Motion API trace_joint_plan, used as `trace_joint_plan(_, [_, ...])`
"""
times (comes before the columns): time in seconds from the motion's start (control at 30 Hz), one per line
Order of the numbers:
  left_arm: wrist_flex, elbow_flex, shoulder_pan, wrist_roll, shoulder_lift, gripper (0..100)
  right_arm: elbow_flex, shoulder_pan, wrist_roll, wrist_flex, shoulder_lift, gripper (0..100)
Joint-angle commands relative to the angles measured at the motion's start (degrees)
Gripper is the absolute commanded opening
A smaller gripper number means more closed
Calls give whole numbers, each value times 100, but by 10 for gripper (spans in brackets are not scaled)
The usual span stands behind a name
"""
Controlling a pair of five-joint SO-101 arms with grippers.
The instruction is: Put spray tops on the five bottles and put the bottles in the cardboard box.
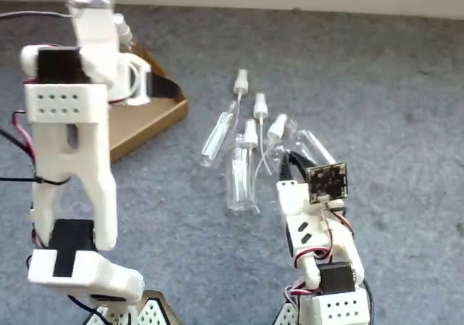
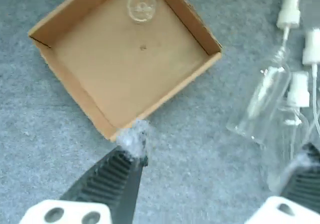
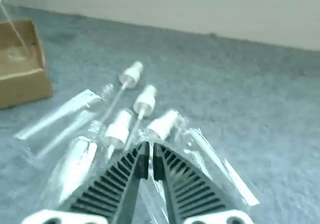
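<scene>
You are between bottles now. One clear bottle (image 2: 141,6) looks to be in the cardboard box (image 2: 172,91) already, and the rest wait on the grey mat (image 1: 406,85). Your left gripper (image 2: 220,156) hangs over the mat just off a corner of the box. Its two fingers are spread wide and there is nothing in them. In the high view the box sits at about 10 o'clock from the pile of bottles (image 1: 243,173), which lies near the middle of the mat. Your right gripper (image 3: 150,151) is low at the 4 o'clock edge of the pile, its fingers pressed almost together around nothing. I think the next job is to get a top fully onto a bottle, or to lift one that is ready. For that the right fingers must open first, and one arm may need to hold the slippery bottle steady. I cannot tell which tops are on tight. Now count: one box and four spray tops (image 1: 259,107) on the mat. There are three bottles on the mat I am sure of, and maybe a fourth hidden in the pile.
</scene>
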Motion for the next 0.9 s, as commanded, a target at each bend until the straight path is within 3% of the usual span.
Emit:
trace_joint_plan(0.0, [44,822,963,44,-444,383,-119,681,35,409,-110,23])
trace_joint_plan(0.23, [18,1895,1982,62,-435,383,-84,1077,62,549,-110,23])
trace_joint_plan(0.53, [-1837,3178,2422,360,-365,383,-84,1086,70,936,-110,23])
trace_joint_plan(0.7, [-1855,2387,2615,677,620,383,-75,1086,70,936,-110,23])
trace_joint_plan(0.8, [-1336,1437,2659,756,1499,383,127,1086,70,910,-110,25])
trace_joint_plan(0.87, [-879,708,2659,1178,2070,383,215,1086,70,910,-110,25])
